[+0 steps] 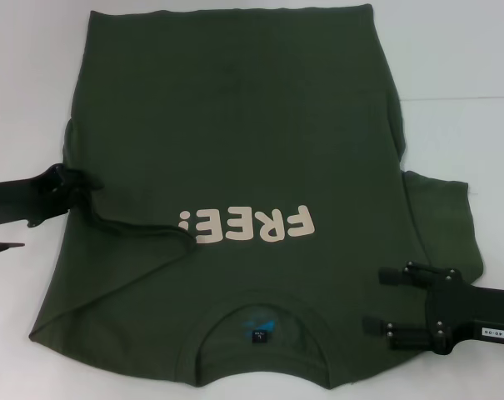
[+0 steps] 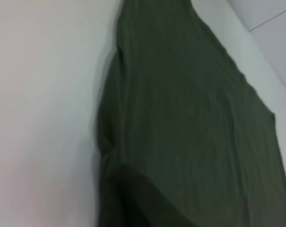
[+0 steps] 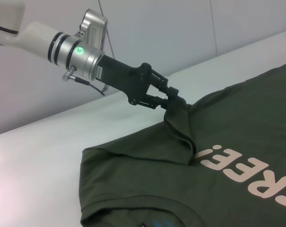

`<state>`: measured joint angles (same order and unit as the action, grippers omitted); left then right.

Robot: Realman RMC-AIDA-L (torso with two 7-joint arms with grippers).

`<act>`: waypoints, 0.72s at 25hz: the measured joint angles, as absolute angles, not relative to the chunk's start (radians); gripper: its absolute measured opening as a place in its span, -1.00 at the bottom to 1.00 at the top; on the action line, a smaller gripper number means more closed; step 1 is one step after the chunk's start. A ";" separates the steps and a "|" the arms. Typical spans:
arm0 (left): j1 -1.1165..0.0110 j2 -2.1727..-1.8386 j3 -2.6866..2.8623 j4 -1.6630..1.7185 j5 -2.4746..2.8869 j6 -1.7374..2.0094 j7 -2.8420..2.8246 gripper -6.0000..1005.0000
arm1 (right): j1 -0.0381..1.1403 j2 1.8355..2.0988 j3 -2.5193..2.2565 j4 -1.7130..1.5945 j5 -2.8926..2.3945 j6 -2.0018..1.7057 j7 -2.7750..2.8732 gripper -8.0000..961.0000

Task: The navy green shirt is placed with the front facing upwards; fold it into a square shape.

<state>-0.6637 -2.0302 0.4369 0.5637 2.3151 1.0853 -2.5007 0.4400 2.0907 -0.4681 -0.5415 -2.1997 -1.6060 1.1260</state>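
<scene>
Collar [image 1: 264,312] nearest; head and right wrist views show left end effector [image 3: 177,101] pinching shirt [image 1: 235,150]

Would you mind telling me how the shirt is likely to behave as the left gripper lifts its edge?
Probably floppy: where the left gripper pinches the shirt, the cloth bunches into a ridge rather than rising flat. It likely drapes and trails, since the rest lies limp on the table. It seems light and not fragile. The right gripper is open over the other sleeve.
</scene>
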 joint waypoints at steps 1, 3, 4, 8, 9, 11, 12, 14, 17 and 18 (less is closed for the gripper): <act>-0.664 -2.030 0.437 0.558 2.305 1.083 -2.496 -0.48 | 0.440 2.091 -0.468 -0.541 -2.200 -1.606 1.126 0.84; -0.665 -2.031 0.437 0.543 2.282 1.076 -2.487 -0.43 | 0.440 2.091 -0.468 -0.541 -2.200 -1.606 1.126 0.84; -0.666 -2.032 0.437 0.533 2.264 1.071 -2.482 -0.40 | 0.441 2.091 -0.468 -0.541 -2.200 -1.606 1.126 0.84; -0.667 -2.034 0.437 0.482 2.172 1.056 -2.431 -0.25 | 0.442 2.091 -0.468 -0.541 -2.200 -1.608 1.126 0.84; -0.667 -2.035 0.437 0.468 2.151 1.051 -2.420 -0.21 | 0.441 2.091 -0.468 -0.542 -2.200 -1.608 1.126 0.84; -0.667 -2.040 0.437 0.453 2.112 1.041 -2.405 -0.21 | 0.441 2.091 -0.468 -0.541 -2.200 -1.608 1.126 0.84; -0.667 -2.045 0.437 0.450 2.093 1.036 -2.396 -0.20 | 0.441 2.091 -0.468 -0.541 -2.200 -1.608 1.126 0.84; -0.666 -2.056 0.437 0.448 2.049 1.023 -2.380 -0.20 | 0.443 2.090 -0.468 -0.537 -2.200 -1.608 1.126 0.84; -0.661 -2.062 0.437 0.446 2.009 1.019 -2.369 -0.20 | 0.445 2.088 -0.468 -0.530 -2.200 -1.607 1.124 0.84; -0.657 -2.061 0.437 0.446 2.001 1.027 -2.367 -0.20 | 0.445 2.088 -0.468 -0.530 -2.200 -1.607 1.124 0.84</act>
